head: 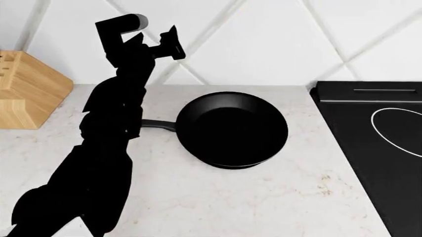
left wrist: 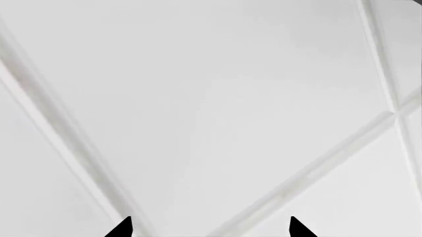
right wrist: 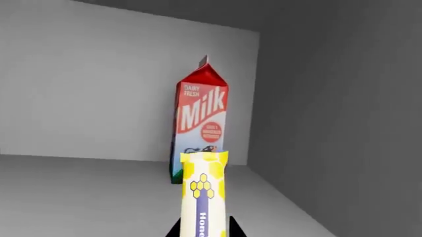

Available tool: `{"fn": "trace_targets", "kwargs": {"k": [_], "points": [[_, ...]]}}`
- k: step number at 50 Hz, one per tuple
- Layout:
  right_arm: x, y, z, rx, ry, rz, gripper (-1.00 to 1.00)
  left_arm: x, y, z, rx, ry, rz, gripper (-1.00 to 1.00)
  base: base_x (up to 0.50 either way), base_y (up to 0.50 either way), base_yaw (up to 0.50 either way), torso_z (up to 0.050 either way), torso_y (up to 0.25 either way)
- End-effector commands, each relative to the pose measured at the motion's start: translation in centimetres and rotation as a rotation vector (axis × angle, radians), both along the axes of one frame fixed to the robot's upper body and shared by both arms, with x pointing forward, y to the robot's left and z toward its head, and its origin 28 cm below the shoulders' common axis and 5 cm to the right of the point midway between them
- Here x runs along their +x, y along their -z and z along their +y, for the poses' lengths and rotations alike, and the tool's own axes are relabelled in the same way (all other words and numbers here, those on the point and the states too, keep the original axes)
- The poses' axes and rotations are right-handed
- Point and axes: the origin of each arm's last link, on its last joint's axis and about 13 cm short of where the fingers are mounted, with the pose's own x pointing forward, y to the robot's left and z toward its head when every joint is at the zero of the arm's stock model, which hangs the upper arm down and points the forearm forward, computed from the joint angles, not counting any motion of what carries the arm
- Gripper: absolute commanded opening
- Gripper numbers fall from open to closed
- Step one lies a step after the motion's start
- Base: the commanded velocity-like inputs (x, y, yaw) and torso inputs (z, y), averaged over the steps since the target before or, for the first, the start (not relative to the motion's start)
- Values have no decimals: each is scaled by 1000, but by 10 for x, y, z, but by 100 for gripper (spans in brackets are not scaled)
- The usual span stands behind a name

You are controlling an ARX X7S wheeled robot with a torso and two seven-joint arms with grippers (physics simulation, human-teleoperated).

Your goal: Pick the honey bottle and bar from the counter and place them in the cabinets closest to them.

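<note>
The bar (right wrist: 203, 197), yellow with a purple-blue stripe, stands out from my right gripper (right wrist: 204, 230), which is shut on its lower end. It points into a grey cabinet (right wrist: 86, 89), just in front of a milk carton (right wrist: 201, 113). In the head view my left gripper (head: 173, 42) is raised high over the white counter (head: 264, 197), close to the tiled backsplash. Its fingertips (left wrist: 122, 228) are spread apart, the gripper (left wrist: 211, 228) is open and nothing is between them. The honey bottle is out of view. The right arm does not show in the head view.
A black frying pan (head: 231, 129) sits on the counter with its handle toward my left arm. A wooden knife block (head: 29, 89) stands at the far left. The black stovetop (head: 376, 148) borders the counter on the right. The cabinet's side wall (right wrist: 343, 123) is near the carton.
</note>
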Motion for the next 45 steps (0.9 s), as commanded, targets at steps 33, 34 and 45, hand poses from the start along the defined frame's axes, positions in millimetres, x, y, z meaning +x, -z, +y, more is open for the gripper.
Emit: {"fn": "trace_targets", "kwargs": {"k": [33,34,45], "points": [[42,17,-16,19,-9,220,100,0,-1,0,8,-17,18,100,9,2,6,0,0],[38,14,-15,12,-9,206,100,0,-2,0,5,-20,20,100,23,4,7,0,0],[-6,-13,-15,-32,20,70,100,3,-34,-6,-2,-16,-33,100,9,2,5,0,0]]}}
